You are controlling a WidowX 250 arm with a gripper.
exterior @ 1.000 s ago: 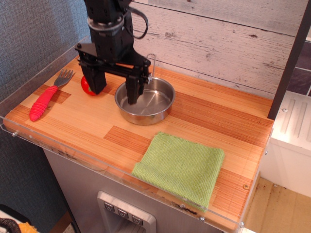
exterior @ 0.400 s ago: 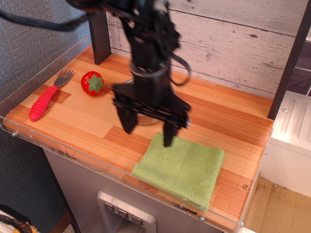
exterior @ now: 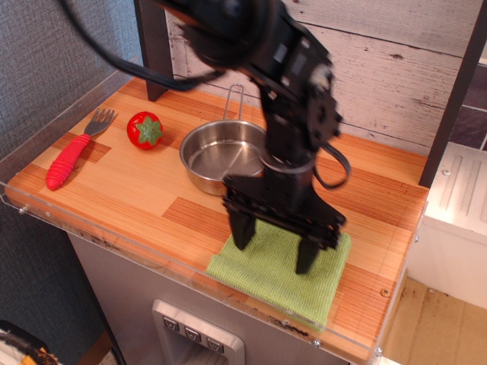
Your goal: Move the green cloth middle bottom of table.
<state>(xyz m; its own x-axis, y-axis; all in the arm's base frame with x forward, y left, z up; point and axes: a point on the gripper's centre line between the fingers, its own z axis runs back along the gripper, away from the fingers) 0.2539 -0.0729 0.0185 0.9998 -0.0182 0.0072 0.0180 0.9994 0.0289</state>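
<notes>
The green cloth [exterior: 274, 277] lies flat at the front right of the wooden table [exterior: 129, 190], close to the acrylic rim. My black gripper [exterior: 275, 250] hangs right over the cloth's middle, open, with one finger [exterior: 243, 230] near the cloth's left edge and the other finger [exterior: 308, 255] over its right part. The fingertips are at or just above the cloth; I cannot tell if they touch it. The arm hides the cloth's back edge.
A steel bowl [exterior: 221, 156] with a wire handle stands behind the cloth. A red tomato toy [exterior: 144, 130] and a red-handled fork [exterior: 74, 150] lie at the left. A dark post [exterior: 152, 53] stands at the back left. The acrylic rim [exterior: 152, 262] runs along the front.
The gripper moved from over the bowl, forward and to the right, and came down over the middle of the green cloth. It stayed open. The cloth has not moved.
</notes>
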